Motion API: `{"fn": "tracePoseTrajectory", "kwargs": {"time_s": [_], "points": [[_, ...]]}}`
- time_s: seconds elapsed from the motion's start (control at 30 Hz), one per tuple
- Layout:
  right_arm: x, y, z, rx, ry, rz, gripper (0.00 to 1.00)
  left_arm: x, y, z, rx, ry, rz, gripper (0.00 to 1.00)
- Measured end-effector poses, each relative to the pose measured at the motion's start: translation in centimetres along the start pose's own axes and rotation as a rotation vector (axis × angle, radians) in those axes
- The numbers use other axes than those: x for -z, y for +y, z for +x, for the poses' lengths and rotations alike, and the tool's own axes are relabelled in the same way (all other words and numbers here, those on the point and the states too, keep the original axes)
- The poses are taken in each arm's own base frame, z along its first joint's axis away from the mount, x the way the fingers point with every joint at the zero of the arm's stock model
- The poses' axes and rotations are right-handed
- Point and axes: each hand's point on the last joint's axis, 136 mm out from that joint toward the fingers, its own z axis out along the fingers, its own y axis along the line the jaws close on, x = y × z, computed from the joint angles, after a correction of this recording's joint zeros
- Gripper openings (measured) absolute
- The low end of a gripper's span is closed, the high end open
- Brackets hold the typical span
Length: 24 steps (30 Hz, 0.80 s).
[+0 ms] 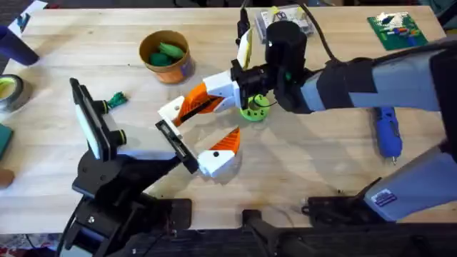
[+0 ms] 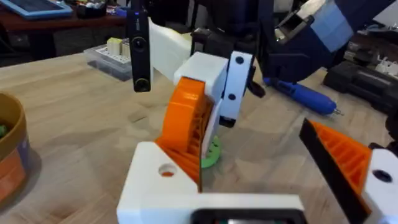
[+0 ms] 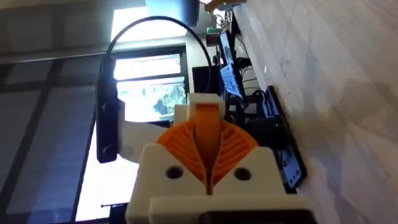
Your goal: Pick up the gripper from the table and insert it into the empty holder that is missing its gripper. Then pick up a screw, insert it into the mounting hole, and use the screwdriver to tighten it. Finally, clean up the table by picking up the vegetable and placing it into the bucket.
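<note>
My right gripper [image 1: 187, 108] is clamping the orange-and-white plastic wedge gripper [image 3: 205, 149]; I should be aligning it squarely with the black slotted holder [image 1: 178, 146]. My left gripper's [image 2: 261, 186] opening I cannot tell.

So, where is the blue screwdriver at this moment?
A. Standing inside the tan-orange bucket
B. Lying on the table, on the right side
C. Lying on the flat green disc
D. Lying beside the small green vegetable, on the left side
B: the overhead view shows the screwdriver lying flat on the bare wood of the table, on the right side, with nothing holding it.
</note>
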Motion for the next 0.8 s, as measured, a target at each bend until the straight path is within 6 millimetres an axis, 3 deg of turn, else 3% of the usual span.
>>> {"fn": "tracePoseTrajectory", "kwargs": {"time_s": [0.07,0.3,0.53,0.63,0.8], "points": [[0.0,0.0,0.0,-0.001,0.0,0.0,0.018,0.0,0.0,0.0,0.0,0.0,0.0,0.993],[-0.5,0.5,0.0,0.036,-0.007,-0.014,0.223,0.0,0.1,0.0,-0.012,-0.002,-0.004,0.993],[-0.7,1.7,0.2,0.089,-0.001,-0.045,0.723,0.0,0.2,0.0,-0.015,-0.002,-0.012,0.993],[-1.5,1.6,0.7,0.077,0.019,-0.043,0.959,0.0,-1.0,0.1,-0.018,0.007,0.051,0.993],[-1.9,1.6,1.2,0.075,0.037,-0.044,0.994,0.0,-1.6,0.2,-0.017,0.014,0.087,0.993]]}}
